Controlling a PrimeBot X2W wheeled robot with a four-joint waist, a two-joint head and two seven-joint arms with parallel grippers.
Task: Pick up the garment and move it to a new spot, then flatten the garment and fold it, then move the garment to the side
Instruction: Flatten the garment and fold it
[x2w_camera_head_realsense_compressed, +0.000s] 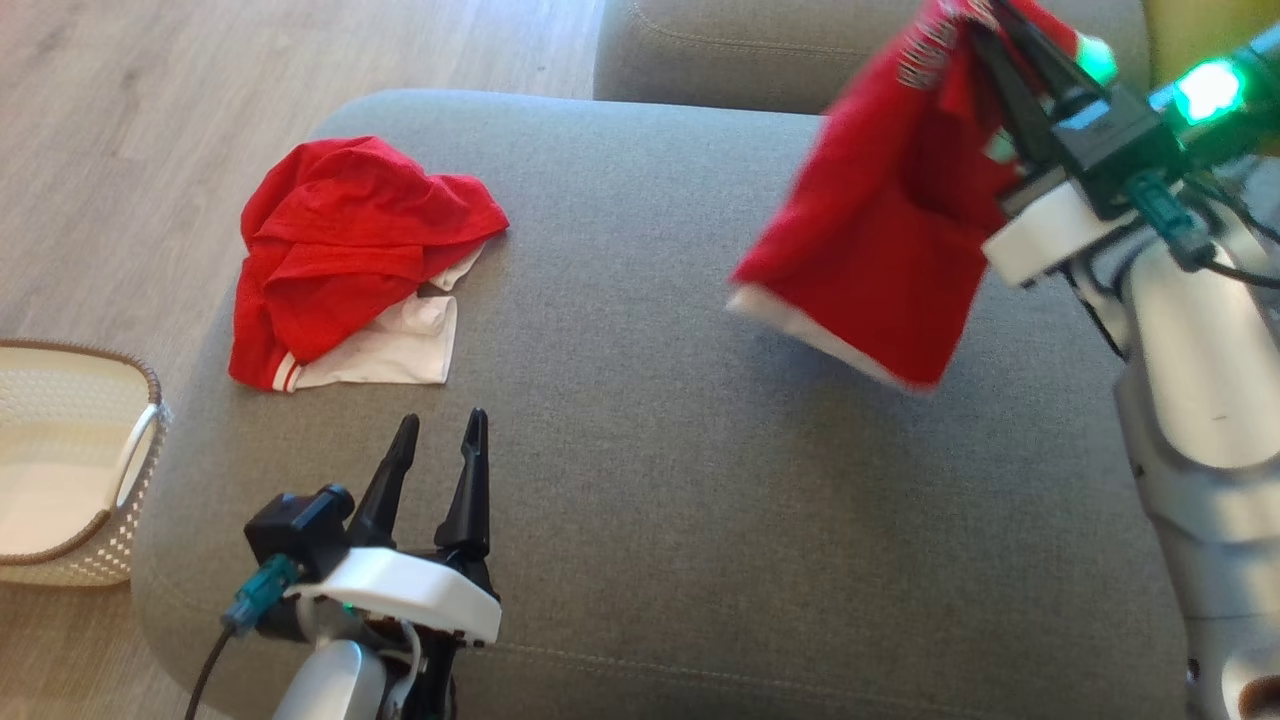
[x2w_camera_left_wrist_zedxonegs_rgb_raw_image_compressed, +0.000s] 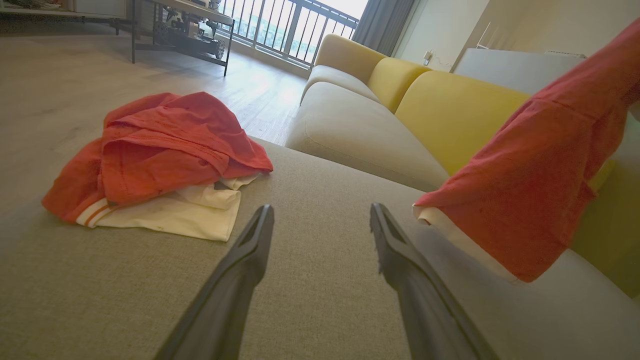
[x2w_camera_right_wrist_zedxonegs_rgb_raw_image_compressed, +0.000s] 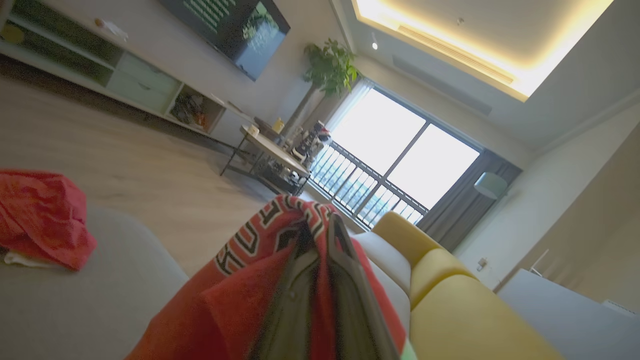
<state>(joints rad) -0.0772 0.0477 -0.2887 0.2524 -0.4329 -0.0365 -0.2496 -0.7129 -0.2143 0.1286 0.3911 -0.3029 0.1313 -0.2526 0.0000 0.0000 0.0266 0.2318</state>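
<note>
Right jaws clamp hanging garment (x2w_camera_head_realsense_compressed: 872, 240), blurred, top cropped.

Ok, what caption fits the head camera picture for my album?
Right gripper holds a red garment up over the grey sofa cushion; a second red garment lies crumpled on it.

Cannot read the lettering on the band of the held garment (x2w_camera_right_wrist_zedxonegs_rgb_raw_image_compressed: 250, 245), bunched around the tips of the right gripper (x2w_camera_right_wrist_zedxonegs_rgb_raw_image_compressed: 319, 225) (fragments of letters only). Cannot follow its top beyond those fingertips, lost past the head view's upper border. Smeared with blur along the white hem below the fingers. Cannot see the whole basket (x2w_camera_head_realsense_compressed: 90, 560), cropped well left of the left gripper (x2w_camera_head_realsense_compressed: 442, 418).
</note>
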